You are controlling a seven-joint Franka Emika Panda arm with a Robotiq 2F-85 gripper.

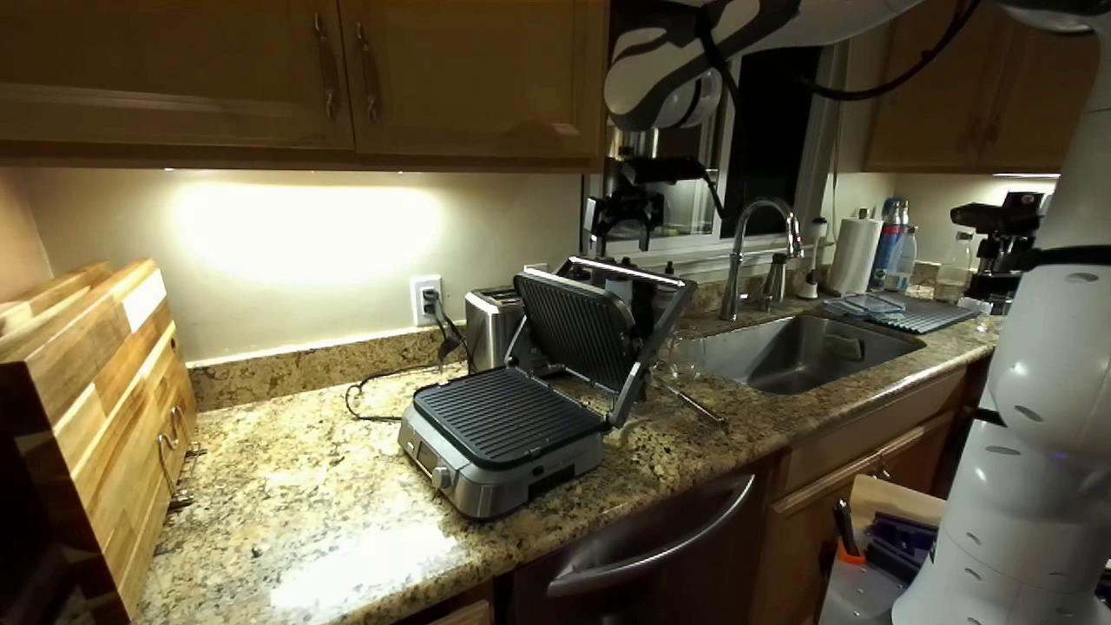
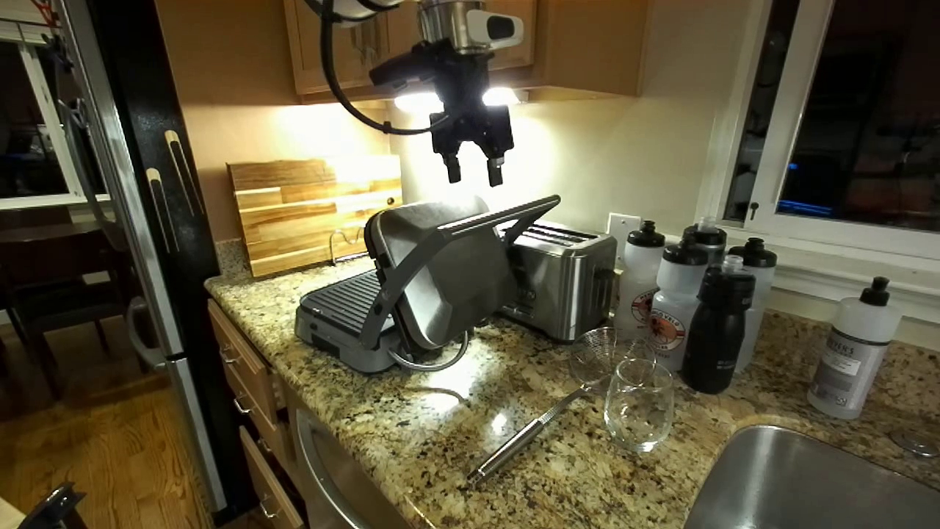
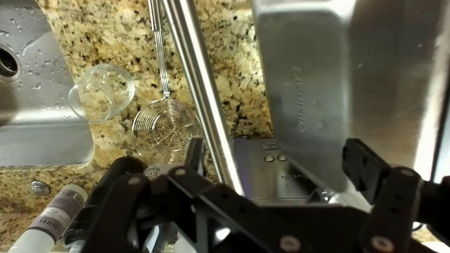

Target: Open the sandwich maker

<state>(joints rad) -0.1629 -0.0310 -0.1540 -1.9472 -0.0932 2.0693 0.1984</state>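
Note:
The sandwich maker [image 1: 503, 421] stands on the counter with its lid [image 1: 573, 325] raised and leaning back past upright. Its ridged dark plates face out in an exterior view. The lid's silver back [image 2: 459, 275] and handle frame show in an exterior view. In the wrist view the lid back [image 3: 306, 70] fills the right side, and the handle bar [image 3: 202, 88] runs down between the fingers. My gripper [image 3: 274, 158] is open and empty. In both exterior views the gripper [image 1: 622, 230] [image 2: 475, 175] hangs above the raised lid, apart from it.
A toaster [image 2: 569, 279] stands behind the sandwich maker. Several bottles [image 2: 668, 308], a wire skimmer [image 2: 525, 433] and a glass [image 2: 639, 408] lie towards the sink [image 1: 811, 356]. Wooden boards [image 1: 104, 408] stand at the far end. Cabinets [image 1: 469, 78] hang above.

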